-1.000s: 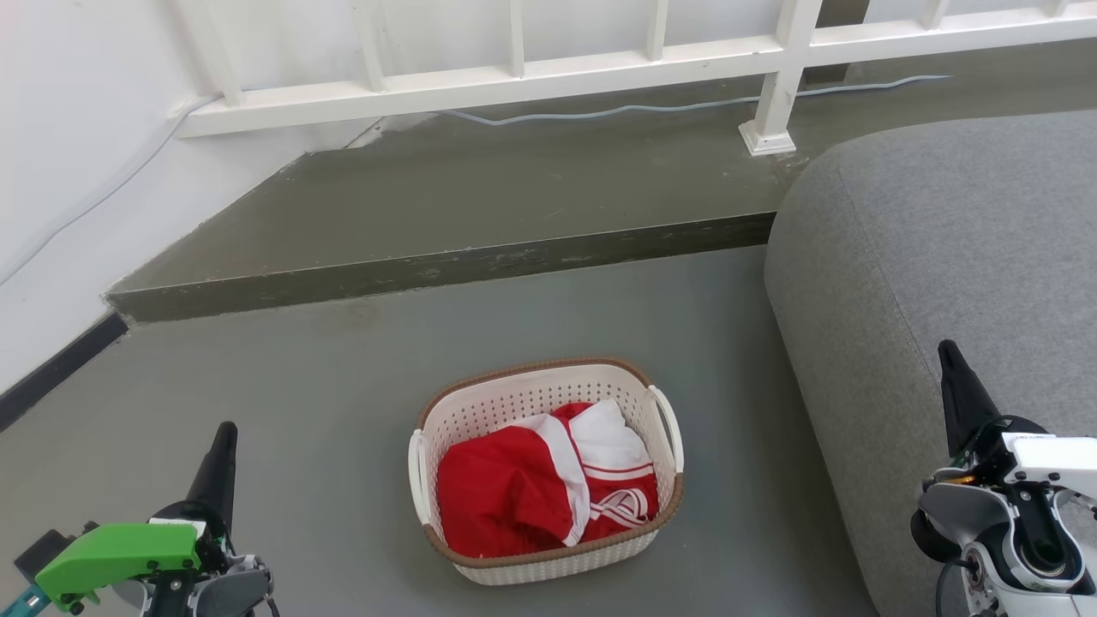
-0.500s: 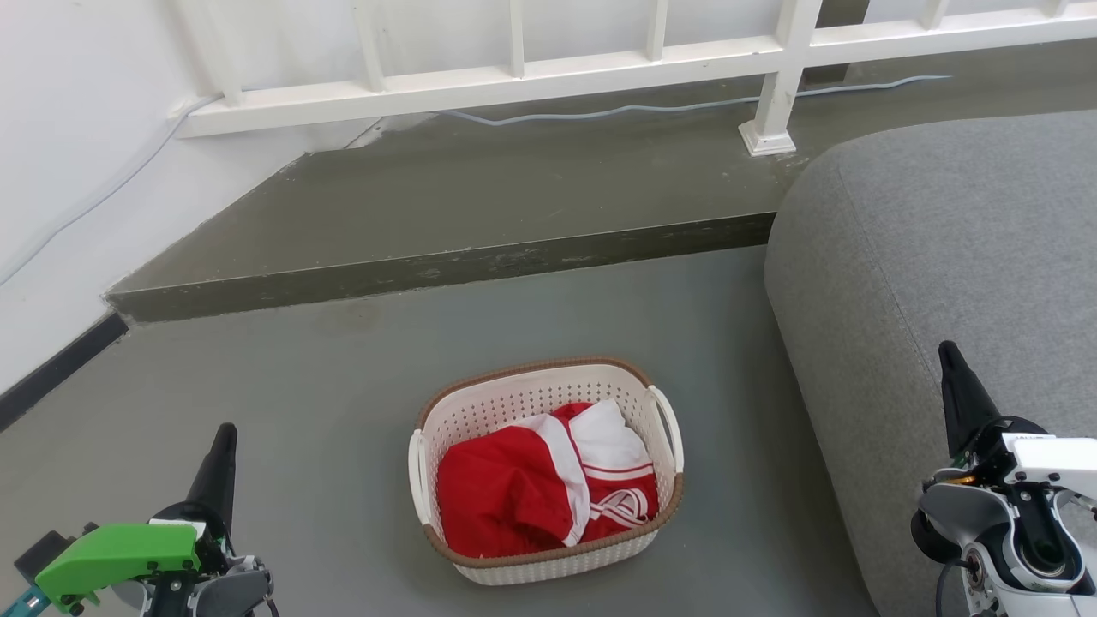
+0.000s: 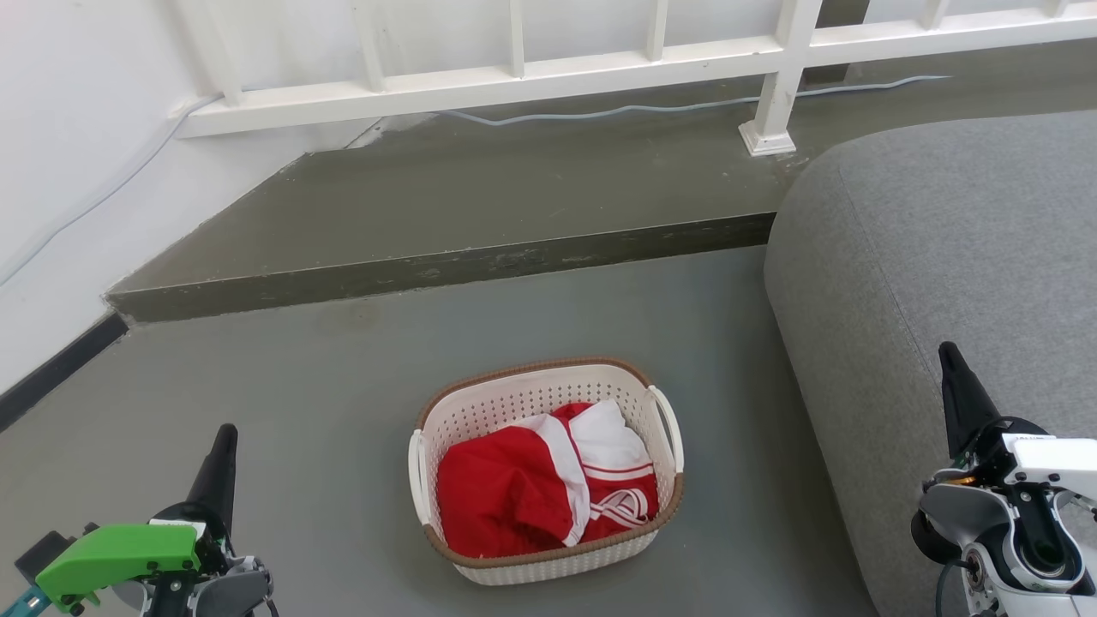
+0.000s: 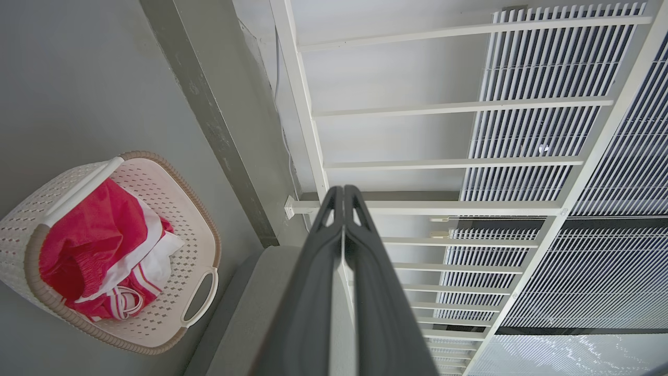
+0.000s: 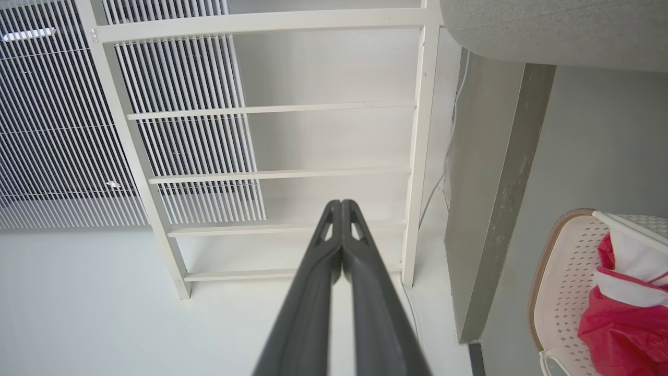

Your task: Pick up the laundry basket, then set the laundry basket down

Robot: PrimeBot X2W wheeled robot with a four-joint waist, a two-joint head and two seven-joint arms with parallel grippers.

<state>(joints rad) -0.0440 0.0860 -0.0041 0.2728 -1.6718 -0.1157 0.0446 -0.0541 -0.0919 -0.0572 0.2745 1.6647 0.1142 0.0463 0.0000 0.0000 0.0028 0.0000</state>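
Note:
The laundry basket (image 3: 523, 396), cream-white and perforated with a brown rim and two white loop handles, stands on the grey floor with red and white clothes (image 3: 540, 484) inside. It also appears at the lower left in the left wrist view (image 4: 193, 245) and at the right edge in the right wrist view (image 5: 563, 282). My left gripper (image 3: 224, 437) sits shut at the lower left, well left of the basket. Over the sofa at the lower right my right gripper (image 3: 947, 353) is shut too. In each wrist view the fingers (image 4: 343, 194) (image 5: 341, 204) meet with nothing held.
A grey sofa (image 3: 943, 257) fills the right side, close to the basket's right handle. A raised concrete step (image 3: 446, 266) runs across behind the basket, with a white railing (image 3: 600, 64) and a cable (image 3: 668, 107) beyond. A white wall (image 3: 68, 154) bounds the left.

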